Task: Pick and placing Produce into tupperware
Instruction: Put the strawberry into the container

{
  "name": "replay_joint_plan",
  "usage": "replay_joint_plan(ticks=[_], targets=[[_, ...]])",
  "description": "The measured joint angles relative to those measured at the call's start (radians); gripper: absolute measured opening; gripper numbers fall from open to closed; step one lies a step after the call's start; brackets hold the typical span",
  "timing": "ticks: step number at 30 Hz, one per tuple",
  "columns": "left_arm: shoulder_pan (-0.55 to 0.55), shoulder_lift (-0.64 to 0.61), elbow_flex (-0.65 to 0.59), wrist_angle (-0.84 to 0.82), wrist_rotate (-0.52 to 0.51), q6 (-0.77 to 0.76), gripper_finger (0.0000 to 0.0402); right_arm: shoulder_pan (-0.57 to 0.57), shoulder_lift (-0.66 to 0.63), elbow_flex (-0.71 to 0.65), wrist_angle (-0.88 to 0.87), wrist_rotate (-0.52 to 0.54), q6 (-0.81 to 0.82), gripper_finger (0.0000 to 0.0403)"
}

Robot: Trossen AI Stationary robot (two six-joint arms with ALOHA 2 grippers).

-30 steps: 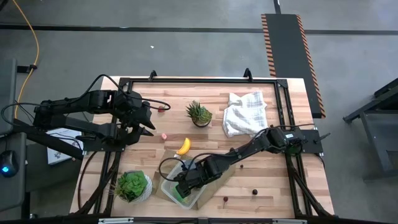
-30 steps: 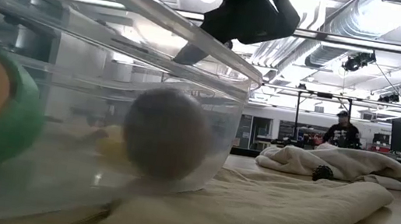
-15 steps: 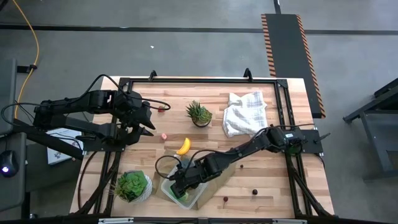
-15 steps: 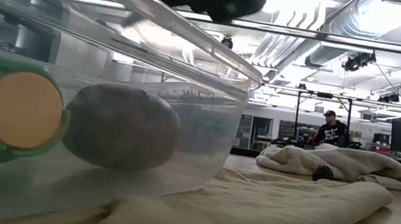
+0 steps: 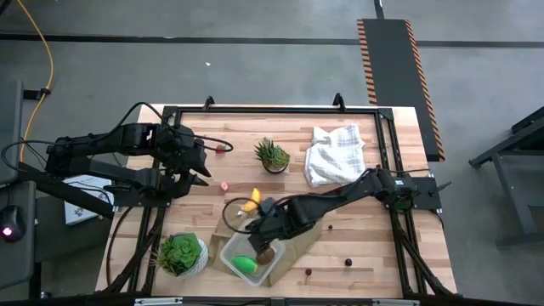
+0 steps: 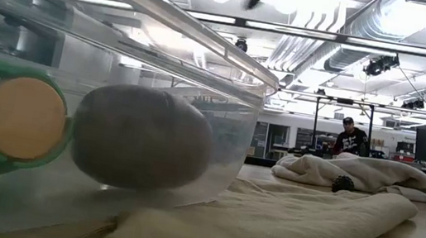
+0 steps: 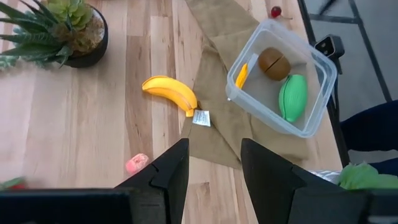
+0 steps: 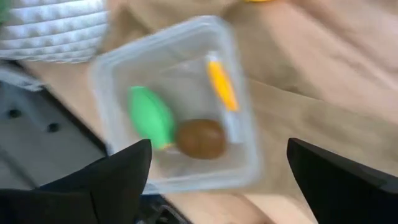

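A: Where does the clear, rounded-corner plastic tupperware (image 5: 246, 258) sit?

B: At the near edge of the wooden surface (image 5: 374, 246), partly on a flat brown cloth, just beside the leafy green plant in a white pot (image 5: 180, 253).

A: What lies in it?

B: A green oval piece (image 7: 292, 97), a brown kiwi (image 7: 273, 61) and a slim yellow-orange piece (image 7: 241, 75). From table height the kiwi (image 6: 142, 137) rests against the green oval (image 6: 4, 119) behind the clear wall.

A: And the right gripper (image 5: 258, 228)?

B: It hangs above the box, by the kiwi. Its fingers (image 8: 106, 177) are spread wide with nothing between them.

A: The banana is outside the box?

B: Yes, on bare wood beside the cloth. A small pink piece (image 5: 224, 186) lies near it, and a red piece (image 5: 220, 148) farther back.

A: The left gripper (image 5: 204, 168)?

B: Over the left side of the surface, well apart from the box. Its fingers (image 7: 171, 171) are parted and hold nothing.

A: Anything else?

B: A spiky potted plant (image 5: 272, 155) and a white cloth (image 5: 335, 155) at the far side, and small dark pieces (image 5: 347, 262) near the front edge.
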Motion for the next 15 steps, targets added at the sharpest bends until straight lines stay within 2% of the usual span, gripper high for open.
replay_joint_plan(ticks=[3, 9, 15], targets=[[0.0, 0.0, 0.0, -0.01, -0.017, 0.005, 0.0134, 0.002, -0.026, 0.001, -0.092, 0.018, 0.022, 0.0344], [0.0, 0.0, 0.0, -0.008, -0.033, 0.008, 0.0134, 0.006, -0.063, 0.0, -0.292, 0.049, 0.046, 0.0283], [0.0, 0.0, 0.0, 0.01, -0.056, 0.007, 0.0134, 0.0, -0.091, 0.0, -0.282, 0.04, -0.018, 0.0234]])
